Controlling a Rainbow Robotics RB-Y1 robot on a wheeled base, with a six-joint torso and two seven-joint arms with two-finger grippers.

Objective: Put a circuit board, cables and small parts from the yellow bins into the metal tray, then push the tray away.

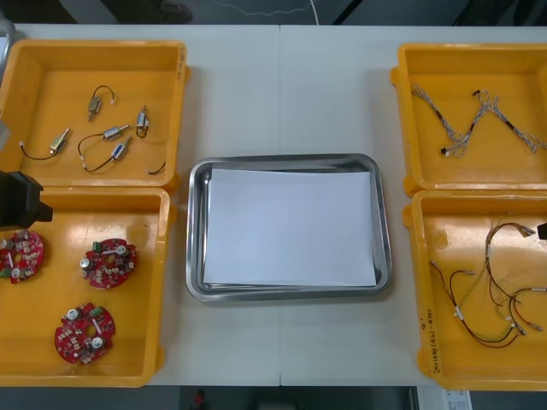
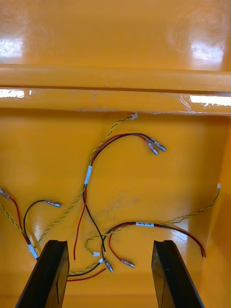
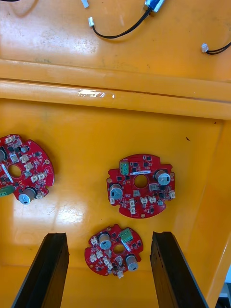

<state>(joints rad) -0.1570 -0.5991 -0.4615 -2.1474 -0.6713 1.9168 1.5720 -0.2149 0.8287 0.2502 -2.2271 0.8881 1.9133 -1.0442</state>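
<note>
– Jaws first?
– Both spread, pinching nothing. Left gripper (image 3: 109,236) hangs over the near-left bin (image 1: 161,282), right gripper (image 2: 109,243) over the near-right bin (image 1: 419,282).

– What's under the left one?
– Three boards on the bin floor. One board (image 3: 114,250) lies right between the fingers (image 3: 50,269), below the tips, no contact that I can see. Second board (image 3: 141,185) is just past it, toward the bin's far wall. Third board (image 1: 19,254) is by the bin's left edge.

– And the right?
– Red-yellow cables (image 2: 88,174), a loose tangle on the floor. A few loose ends lie between the fingers, below the tips. The rest runs on toward the far wall. Nothing touched.

– Tray?
– Tray (image 1: 291,161) sits mid-table (image 1: 282,85) between the bins, white inside, nothing in it.

– Other stock?
– Parts (image 1: 115,132) in the far-left bin (image 1: 181,85), blue-white cables (image 1: 479,124) in the far-right bin (image 1: 403,120).

– So progress?
– My call: none yet. Board, cables and parts are all to fetch, and the push comes last. Reads as lining up for the first picks, with the board the best centred of the two targets.
</note>
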